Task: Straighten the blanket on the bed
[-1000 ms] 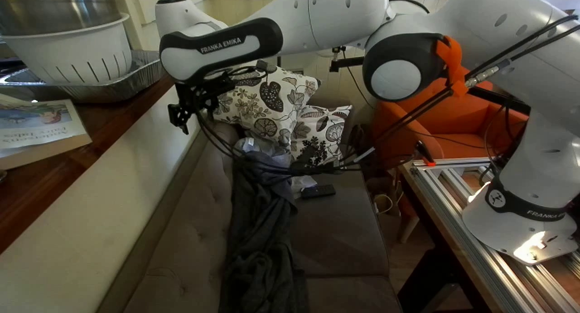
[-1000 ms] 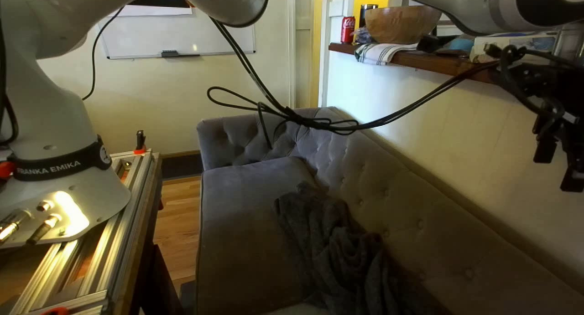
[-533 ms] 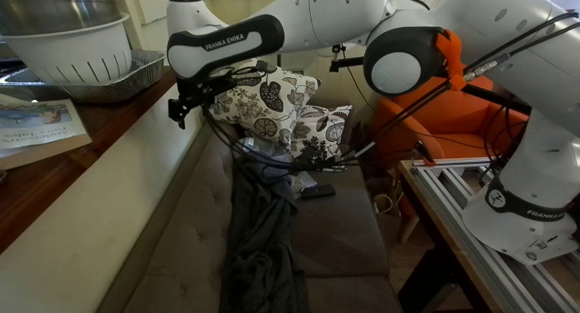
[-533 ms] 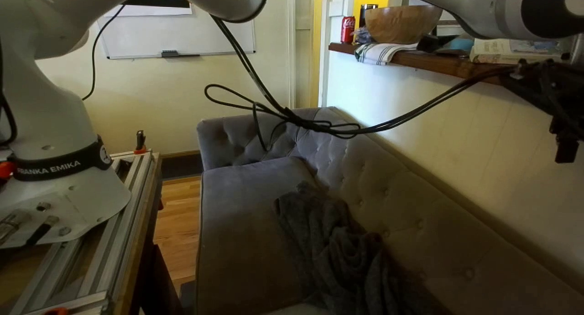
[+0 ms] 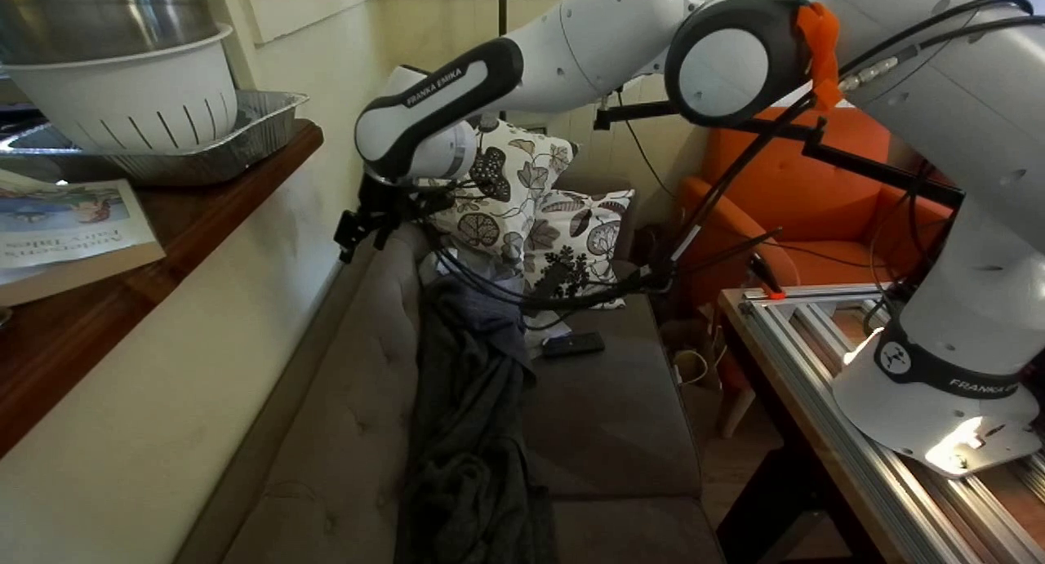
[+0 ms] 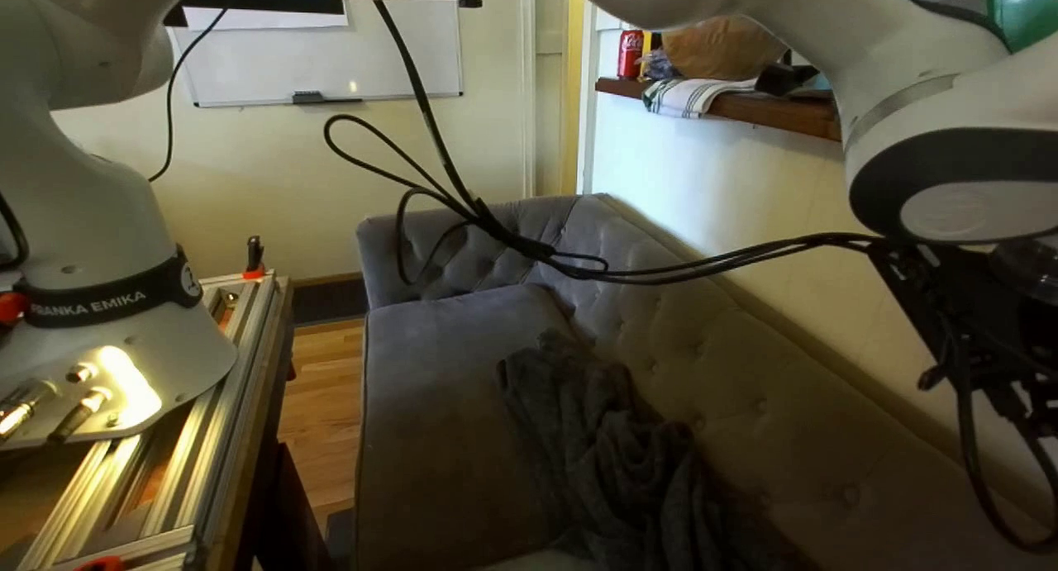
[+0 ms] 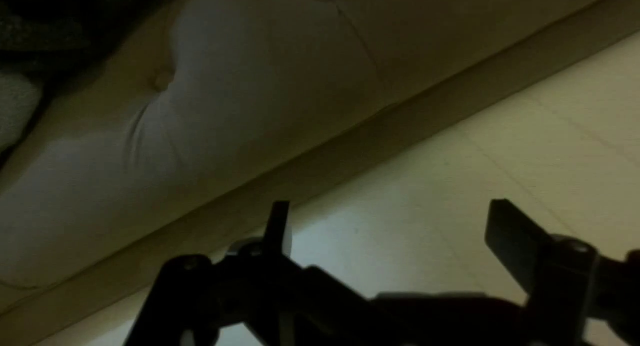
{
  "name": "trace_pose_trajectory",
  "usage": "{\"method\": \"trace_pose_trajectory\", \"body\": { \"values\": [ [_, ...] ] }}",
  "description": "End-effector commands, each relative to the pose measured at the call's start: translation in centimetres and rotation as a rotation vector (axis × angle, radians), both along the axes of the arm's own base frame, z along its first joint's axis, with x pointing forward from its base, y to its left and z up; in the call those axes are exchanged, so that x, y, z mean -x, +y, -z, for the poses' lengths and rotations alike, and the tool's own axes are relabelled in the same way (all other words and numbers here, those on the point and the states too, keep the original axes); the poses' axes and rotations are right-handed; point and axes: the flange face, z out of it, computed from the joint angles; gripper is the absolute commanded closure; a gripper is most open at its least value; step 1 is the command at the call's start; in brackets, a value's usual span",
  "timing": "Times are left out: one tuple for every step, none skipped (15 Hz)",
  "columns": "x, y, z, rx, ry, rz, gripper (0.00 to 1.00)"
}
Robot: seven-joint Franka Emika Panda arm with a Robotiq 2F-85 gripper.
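Note:
The dark grey-blue blanket [image 5: 473,433] lies bunched and wrinkled lengthwise on the grey-brown bed [image 5: 620,417], against its tufted backrest. In an exterior view, the blanket [image 6: 612,463] is a crumpled heap on the bed [image 6: 438,406]. In the wrist view, only a dark corner of the blanket [image 7: 45,40] shows at the top left, beside the bed's backrest [image 7: 260,100]. My gripper [image 5: 363,242] hangs above the back edge of the bed, close to the wall and apart from the blanket. In the wrist view, my gripper [image 7: 390,206] has its fingers wide apart with nothing between them.
White patterned pillows [image 5: 490,180] stand at the bed's end, with a black remote [image 5: 573,344] nearby. A wooden shelf [image 5: 245,197] with a book and colander juts from the wall. Cables [image 6: 529,245] hang from the arm. An orange armchair [image 5: 800,188] stands behind.
My gripper has moved down, away from the shelf and nearer the bed's backrest. The forearm has swung lower, and the hanging cables have shifted. The blanket has not moved.

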Motion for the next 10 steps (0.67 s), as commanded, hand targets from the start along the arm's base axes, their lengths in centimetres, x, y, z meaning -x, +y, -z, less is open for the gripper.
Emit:
{"method": "trace_pose_trajectory", "body": {
  "values": [
    [0.8,-0.2,0.6,-0.020,0.002,-0.016,0.00],
    [1.3,-0.3,0.9,-0.029,0.004,-0.024,0.00],
    [1.6,-0.4,0.8,-0.032,0.006,-0.028,0.00],
    [1.7,-0.3,0.7,-0.034,0.007,-0.030,0.00],
    [1.5,-0.4,-0.3,0.022,0.037,-0.035,0.00],
    [1.9,-0.4,-0.2,0.054,0.098,-0.032,0.00],
    [3.2,-0.4,0.2,0.058,0.174,-0.047,0.00],
    [4.4,-0.2,1.1,0.043,0.222,-0.074,0.00],
    [5.3,0.3,1.8,0.018,0.266,-0.113,0.00],
    [6.3,1.1,2.6,-0.019,0.295,-0.159,0.00]
  ]
}}
